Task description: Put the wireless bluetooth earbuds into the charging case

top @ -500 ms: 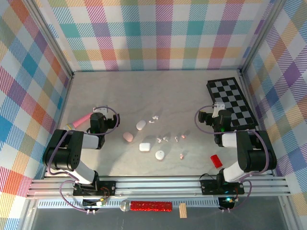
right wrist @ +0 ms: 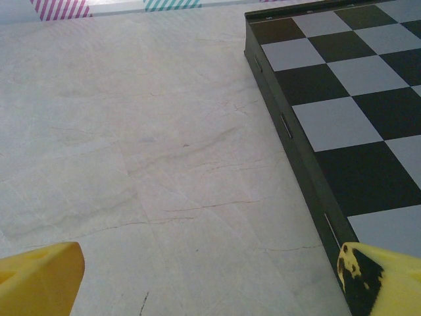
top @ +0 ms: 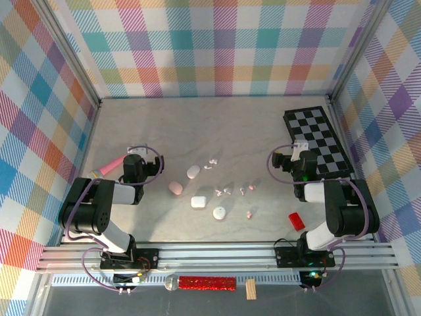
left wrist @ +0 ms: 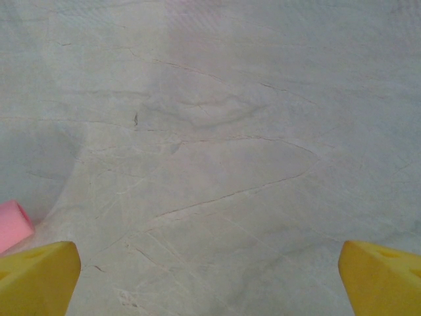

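earbuds (top: pixel 225 191) barely resolve; pink tube (left wrist: pixel 12 225) cut off at the view's edge

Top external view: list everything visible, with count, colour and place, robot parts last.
earbuds: about seven, white and pale pink, scattered mid-table
cases: four, white and pink, centre-left among the earbuds
red block: one, red, near the right arm
chessboard: one, black and grey, far right
pink stick: one, pink with yellowish end, left
glitter cylinder: one, red, below the front rail
wooden block: one, tan, beside the cylinder
table: one, grey marble
left gripper: yellow fingertips, open, over bare table
right gripper: yellow fingertips, open, beside the chessboard
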Controlling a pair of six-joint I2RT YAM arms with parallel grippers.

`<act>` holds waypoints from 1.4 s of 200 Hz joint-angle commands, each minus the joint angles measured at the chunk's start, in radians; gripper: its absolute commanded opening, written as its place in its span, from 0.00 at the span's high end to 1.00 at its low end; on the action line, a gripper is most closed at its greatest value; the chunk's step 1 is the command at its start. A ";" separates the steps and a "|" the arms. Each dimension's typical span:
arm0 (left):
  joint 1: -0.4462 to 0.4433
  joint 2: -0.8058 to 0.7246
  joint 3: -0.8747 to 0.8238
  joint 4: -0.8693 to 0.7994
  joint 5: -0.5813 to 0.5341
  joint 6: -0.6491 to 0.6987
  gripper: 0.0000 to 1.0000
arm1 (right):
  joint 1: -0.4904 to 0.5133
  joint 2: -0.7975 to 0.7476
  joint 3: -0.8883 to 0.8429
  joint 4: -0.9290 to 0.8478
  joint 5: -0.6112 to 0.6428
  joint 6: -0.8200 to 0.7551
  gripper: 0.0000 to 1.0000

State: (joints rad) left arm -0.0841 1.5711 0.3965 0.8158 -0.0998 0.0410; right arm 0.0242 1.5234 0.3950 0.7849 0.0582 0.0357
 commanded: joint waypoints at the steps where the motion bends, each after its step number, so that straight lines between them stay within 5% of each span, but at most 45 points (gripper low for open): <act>1: 0.014 0.008 0.021 0.038 -0.015 -0.013 0.00 | -0.009 0.010 0.019 0.039 -0.020 -0.018 0.01; 130: -0.001 -0.044 0.017 0.008 -0.044 -0.004 0.00 | -0.004 -0.041 0.020 -0.006 -0.017 -0.024 0.01; 208: -0.288 -0.320 0.154 -0.466 -0.204 0.182 0.00 | 0.009 -0.360 0.084 -0.459 -0.063 0.110 0.01; 240: -0.408 -0.290 0.293 -0.754 -0.130 0.153 0.00 | 0.018 -0.515 0.137 -0.708 -0.200 0.228 0.01; 280: -0.427 -0.164 0.507 -1.123 0.085 0.060 0.00 | 0.047 -0.606 0.128 -0.854 -0.431 0.372 0.01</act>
State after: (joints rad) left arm -0.5030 1.3437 0.8021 0.0059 -0.1398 0.1574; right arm 0.0490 0.9432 0.5125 0.1028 -0.1780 0.2813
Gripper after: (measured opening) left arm 0.999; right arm 0.987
